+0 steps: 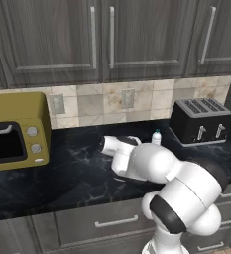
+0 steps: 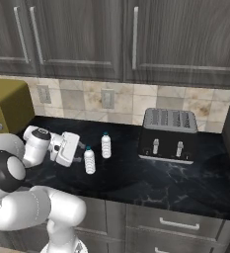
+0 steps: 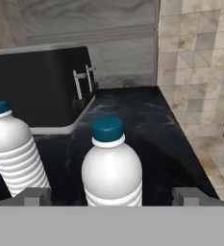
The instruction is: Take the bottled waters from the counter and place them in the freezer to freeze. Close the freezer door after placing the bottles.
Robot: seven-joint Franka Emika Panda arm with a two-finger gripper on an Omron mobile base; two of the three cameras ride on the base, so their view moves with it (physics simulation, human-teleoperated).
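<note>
Two bottled waters stand upright on the black marble counter (image 2: 161,184), each white and ribbed with a teal cap. The nearer bottle (image 2: 89,161) (image 3: 112,168) stands directly in front of my gripper (image 2: 79,158) (image 3: 112,197), centred between the wide-apart fingertips (image 3: 36,196), which do not touch it. My gripper is open and points level along the counter. The second bottle (image 2: 105,145) (image 3: 12,153) (image 1: 156,137) stands a little farther back, toward the wall. The freezer and its door are out of view.
A black four-slot toaster (image 2: 168,134) (image 1: 201,120) (image 3: 36,96) sits right of the bottles against the tiled backsplash. At the counter's left end stands a yellow toaster oven (image 1: 15,131) (image 2: 5,106). Grey cabinets hang above, and drawers (image 2: 185,223) sit below the counter edge.
</note>
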